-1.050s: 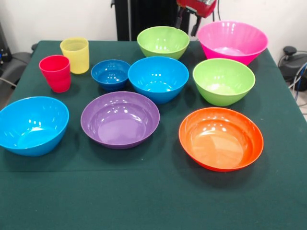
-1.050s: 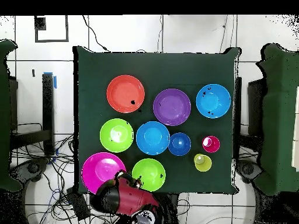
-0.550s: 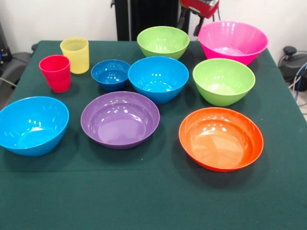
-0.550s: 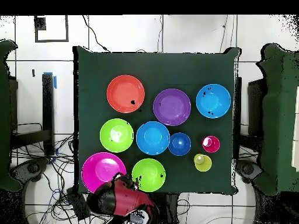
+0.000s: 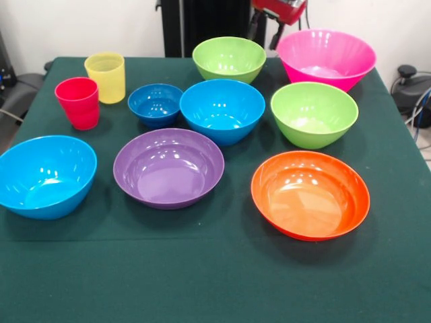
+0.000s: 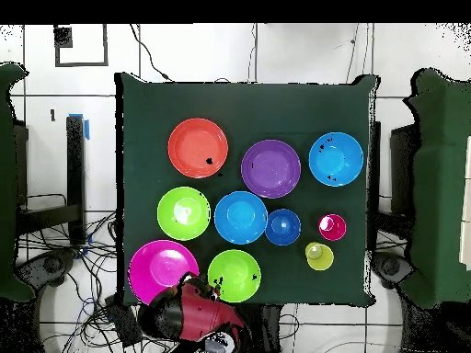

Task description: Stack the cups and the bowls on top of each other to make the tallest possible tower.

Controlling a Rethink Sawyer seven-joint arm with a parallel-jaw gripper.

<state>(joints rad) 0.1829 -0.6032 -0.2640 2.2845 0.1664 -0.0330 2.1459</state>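
In the front view, at the left edge, a light blue bowl (image 5: 46,176) lies on the green tablecloth (image 5: 202,282). It is glossy, round plastic. Above it, in the upper left, stand the red cup (image 5: 78,102) and the translucent yellow cup (image 5: 106,77), just beside each other, both upright and taller than wide. To their right sits the small dark blue bowl (image 5: 155,104), and below it the wide purple bowl (image 5: 168,167), which is shallow and shiny. In the middle is the second light blue bowl (image 5: 222,111), with a lime green bowl (image 5: 229,58) behind it at the top. Further right come the other lime green bowl (image 5: 314,114), the wide orange bowl (image 5: 310,194) in the lower right, and the big pink bowl (image 5: 326,58) in the upper right.

The gripper (image 5: 267,32) hangs at the top edge, between the upper green bowl and the pink bowl, touching neither. All cups and bowls stand separately; nothing is stacked. The gripper is open.
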